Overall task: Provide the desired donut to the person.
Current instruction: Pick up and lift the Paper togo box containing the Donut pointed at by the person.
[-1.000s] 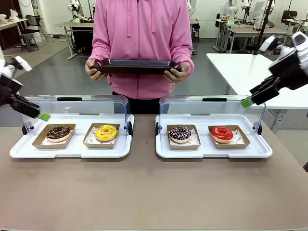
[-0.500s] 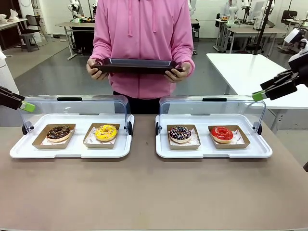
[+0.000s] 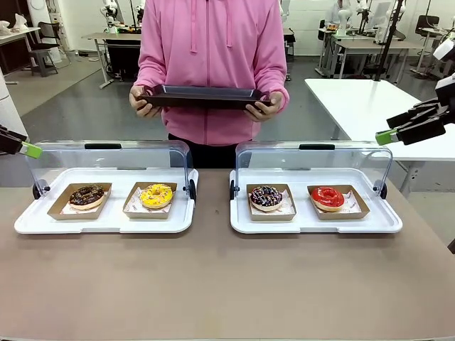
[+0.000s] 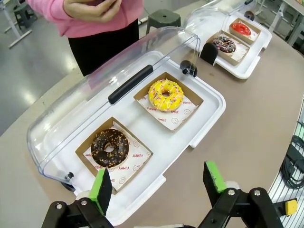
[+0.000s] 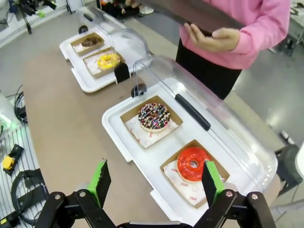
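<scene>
Four donuts lie in cardboard trays under raised clear lids: a chocolate one point(image 3: 87, 195) point(image 4: 109, 147) and a yellow one point(image 3: 156, 195) point(image 4: 165, 94) on the left white tray point(image 3: 106, 222), and a dark sprinkled one point(image 3: 266, 197) point(image 5: 154, 116) and a red one point(image 3: 327, 197) point(image 5: 192, 163) on the right white tray point(image 3: 313, 224). The person point(image 3: 210, 64) stands behind them, both hands holding a dark tray point(image 3: 200, 96); no hand points at any donut. My left gripper point(image 3: 25, 148) point(image 4: 157, 179) hangs open high at the far left. My right gripper point(image 3: 389, 131) point(image 5: 155, 179) hangs open high at the far right.
The brown table point(image 3: 213, 284) stretches wide in front of both white trays. Each clear lid point(image 3: 114, 160) point(image 3: 313, 160) stands tipped back behind its tray. A white table point(image 3: 355, 99) stands at the back right.
Both arms have drawn outward: the left gripper moved left and up to the picture's edge, the right gripper moved right. The person and the donuts stayed put.
</scene>
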Robot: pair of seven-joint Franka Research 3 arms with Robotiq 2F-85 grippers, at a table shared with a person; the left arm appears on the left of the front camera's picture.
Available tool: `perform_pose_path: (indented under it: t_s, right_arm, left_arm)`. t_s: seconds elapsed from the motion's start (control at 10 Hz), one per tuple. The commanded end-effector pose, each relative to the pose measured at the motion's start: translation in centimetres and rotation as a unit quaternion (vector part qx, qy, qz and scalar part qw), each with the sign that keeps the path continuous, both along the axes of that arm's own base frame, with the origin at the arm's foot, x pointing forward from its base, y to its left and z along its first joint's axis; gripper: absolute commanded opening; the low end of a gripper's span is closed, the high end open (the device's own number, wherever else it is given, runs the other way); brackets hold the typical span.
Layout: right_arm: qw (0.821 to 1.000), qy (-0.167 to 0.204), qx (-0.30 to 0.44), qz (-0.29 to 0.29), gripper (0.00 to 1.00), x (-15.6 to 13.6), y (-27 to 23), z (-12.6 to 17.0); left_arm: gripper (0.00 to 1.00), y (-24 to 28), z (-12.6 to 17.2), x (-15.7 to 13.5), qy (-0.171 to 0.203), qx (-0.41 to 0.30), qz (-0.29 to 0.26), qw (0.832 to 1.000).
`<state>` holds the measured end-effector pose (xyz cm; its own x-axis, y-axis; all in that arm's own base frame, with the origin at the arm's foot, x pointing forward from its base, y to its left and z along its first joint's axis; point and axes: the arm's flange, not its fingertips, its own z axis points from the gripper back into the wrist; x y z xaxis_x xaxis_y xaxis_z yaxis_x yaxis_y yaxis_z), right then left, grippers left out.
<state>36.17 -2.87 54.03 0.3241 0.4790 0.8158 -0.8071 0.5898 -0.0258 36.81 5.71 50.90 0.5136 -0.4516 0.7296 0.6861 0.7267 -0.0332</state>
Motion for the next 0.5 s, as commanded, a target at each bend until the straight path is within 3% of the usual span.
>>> perform_pose_path:
  t_s: [0.0,0.4]
  right_arm:
    - [1.000,-0.027,0.009,-0.001,1.00,-0.32,0.17,-0.81]
    - [0.999,-0.044,0.025,0.002,1.00,-0.14,0.49,-0.62]
  left_arm:
    - [1.00,0.22,0.17,-0.38,-0.021,-0.011,-0.009,1.000]
    - [1.00,0.66,0.61,0.12,-0.025,-0.008,-0.016,1.000]
